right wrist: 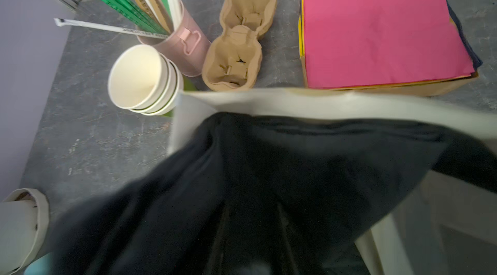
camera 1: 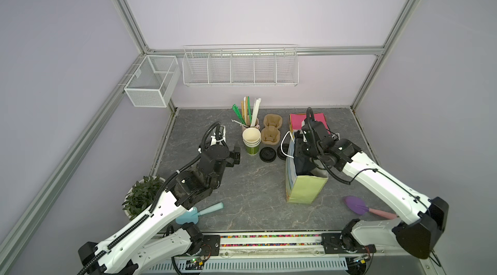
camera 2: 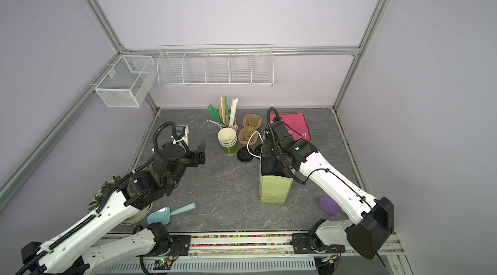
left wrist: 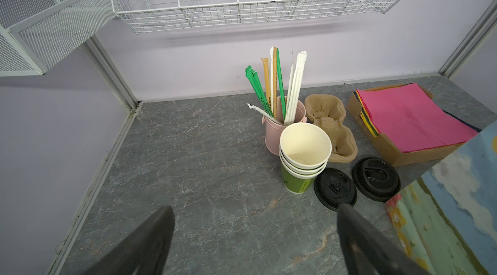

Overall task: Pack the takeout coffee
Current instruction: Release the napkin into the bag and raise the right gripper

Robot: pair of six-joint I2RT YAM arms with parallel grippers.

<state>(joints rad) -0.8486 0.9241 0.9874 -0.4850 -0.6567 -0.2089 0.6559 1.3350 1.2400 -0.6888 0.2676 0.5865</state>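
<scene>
No lidded takeout coffee shows in any view. A paper bag [camera 1: 304, 187] [camera 2: 275, 189] stands open on the right of the table. My right gripper [camera 1: 301, 152] [camera 2: 266, 150] reaches down into the bag's mouth. A dark sheet [right wrist: 269, 179] covers its fingers in the right wrist view, so how the jaws stand is hidden. My left gripper [camera 1: 236, 154] [camera 2: 201, 152] [left wrist: 255, 207] hovers open and empty over bare table, left of a stack of lidless green cups [camera 1: 251, 139] [left wrist: 305, 150] [right wrist: 139, 80].
Two loose black lids [left wrist: 336, 187] [left wrist: 375, 176] lie beside the stack. Behind are a pink straw pot [camera 1: 251, 123], a pulp cup carrier [camera 1: 271, 128] and a box of pink napkins [left wrist: 411, 117]. A plant [camera 1: 142, 195], blue scoop [camera 1: 199, 213] and purple scoop [camera 1: 357, 205] sit near the front.
</scene>
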